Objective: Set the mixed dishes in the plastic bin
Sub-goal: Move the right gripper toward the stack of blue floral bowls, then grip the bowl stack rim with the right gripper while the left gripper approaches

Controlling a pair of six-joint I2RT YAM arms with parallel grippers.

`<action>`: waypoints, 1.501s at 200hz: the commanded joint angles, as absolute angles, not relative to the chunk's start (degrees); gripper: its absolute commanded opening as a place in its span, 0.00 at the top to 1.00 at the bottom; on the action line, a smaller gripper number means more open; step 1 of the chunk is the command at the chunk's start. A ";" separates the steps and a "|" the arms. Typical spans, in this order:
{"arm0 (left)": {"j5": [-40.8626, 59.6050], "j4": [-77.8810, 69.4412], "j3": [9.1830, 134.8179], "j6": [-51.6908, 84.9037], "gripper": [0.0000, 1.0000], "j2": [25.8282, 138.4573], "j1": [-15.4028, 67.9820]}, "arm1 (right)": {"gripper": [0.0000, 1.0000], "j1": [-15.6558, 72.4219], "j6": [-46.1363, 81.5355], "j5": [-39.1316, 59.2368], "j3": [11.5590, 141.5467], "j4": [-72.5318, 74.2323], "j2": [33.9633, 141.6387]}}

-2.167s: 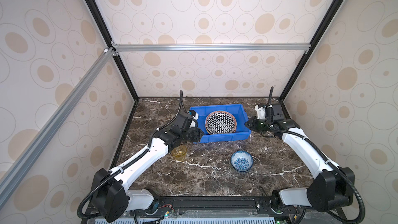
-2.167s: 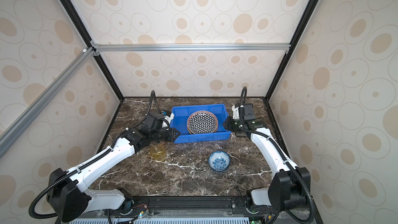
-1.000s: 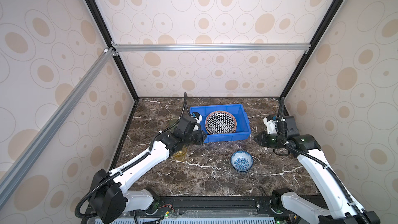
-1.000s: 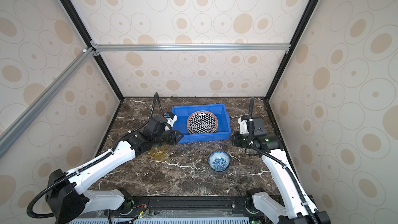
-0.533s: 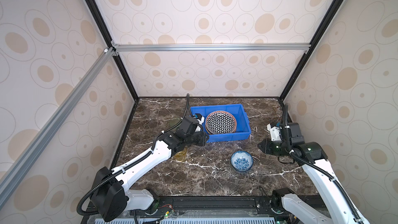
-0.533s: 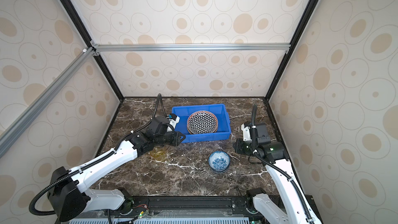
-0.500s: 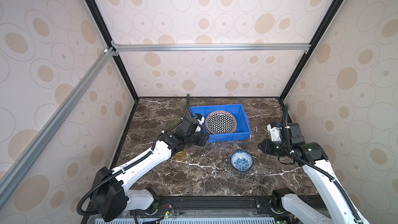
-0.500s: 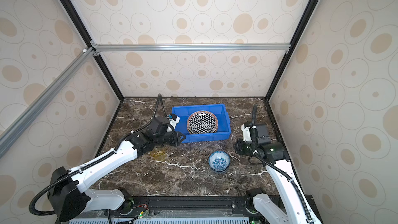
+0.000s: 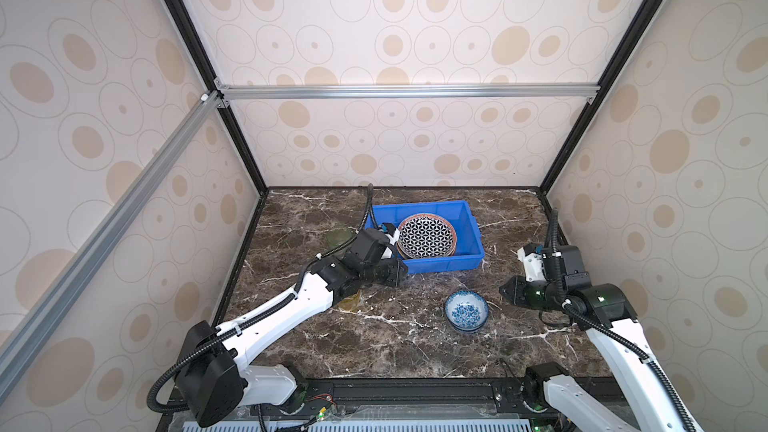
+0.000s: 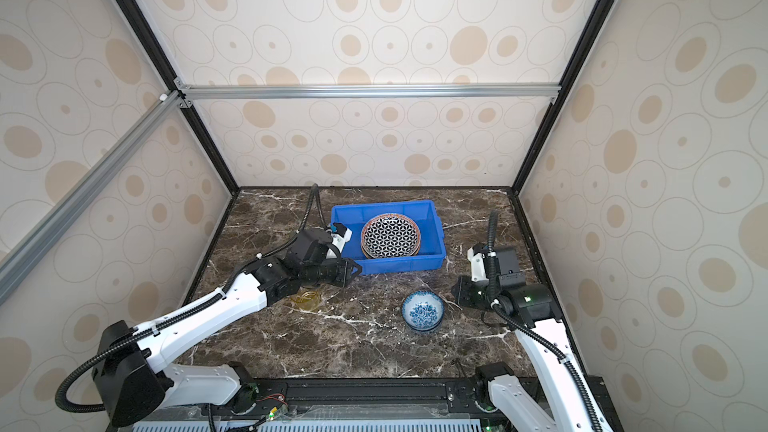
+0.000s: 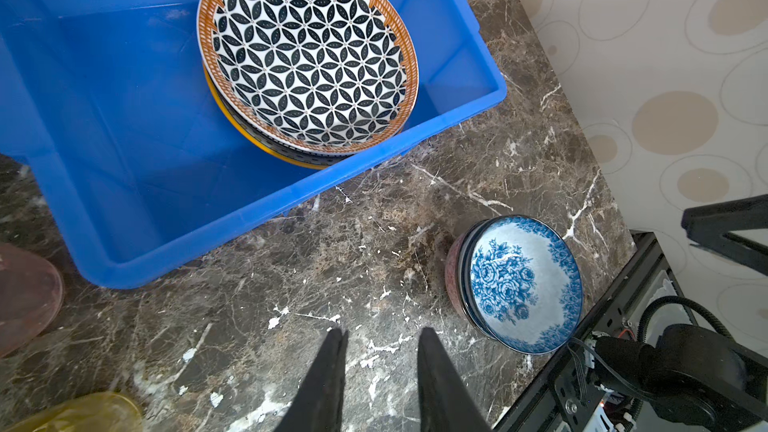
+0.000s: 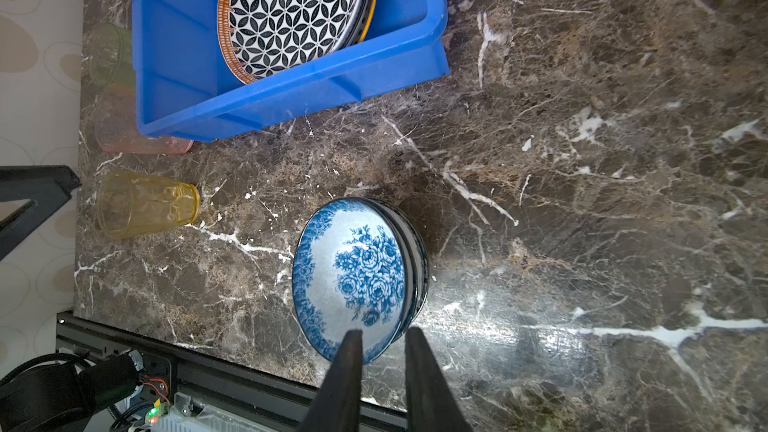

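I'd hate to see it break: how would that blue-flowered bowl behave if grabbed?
The blue-flowered bowl looks glazed, so it is probably slippery and breakable. It sits nested in other bowls, so a rim grip might lift it alone or shift those below.

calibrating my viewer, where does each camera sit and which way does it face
Top views: high at the front, looking down and back over the table; left arm and right arm show.
Left wrist: looks past the left gripper at the blue bin and floral bowl.
Right wrist: past the right gripper at the same bowl and bin.
Shared: both wrist views hold the bin's patterned plate.
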State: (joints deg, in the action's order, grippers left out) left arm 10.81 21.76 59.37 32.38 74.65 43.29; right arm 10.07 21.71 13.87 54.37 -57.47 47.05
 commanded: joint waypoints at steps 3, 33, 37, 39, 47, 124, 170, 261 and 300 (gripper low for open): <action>9.67 22.11 61.57 33.05 0.70 75.15 44.12 | 0.78 10.55 22.32 14.34 54.73 -59.58 45.89; 10.28 21.29 61.92 32.79 0.70 75.66 44.30 | 0.78 10.59 22.84 14.25 55.19 -60.18 45.44; 10.30 21.27 61.94 32.74 0.70 75.79 44.37 | 0.78 10.63 23.01 14.32 55.19 -60.27 45.41; 10.29 21.27 61.96 32.71 0.70 75.84 44.38 | 0.78 10.63 23.04 14.32 55.20 -60.29 45.37; 10.28 21.27 62.03 32.66 0.70 76.07 44.45 | 0.78 10.68 23.36 14.57 55.17 -60.32 45.27; 10.71 21.01 62.36 32.43 0.70 77.91 45.96 | 0.80 11.99 26.31 15.37 50.63 -58.36 43.68; 11.16 20.83 63.54 32.10 0.70 80.30 46.76 | 0.80 15.01 27.73 13.14 47.66 -55.77 45.19; 11.50 21.38 64.95 31.64 0.70 83.12 47.46 | 0.80 18.53 27.67 8.48 44.87 -52.95 49.95; 11.98 21.10 65.20 31.77 0.70 84.10 47.73 | 0.80 18.72 27.93 8.26 43.52 -51.31 51.23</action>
State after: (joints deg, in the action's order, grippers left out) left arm 11.51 21.43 62.94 32.32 83.07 46.89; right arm 18.15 27.62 9.21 44.84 -52.31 50.68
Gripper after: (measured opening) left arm 0.303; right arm 0.200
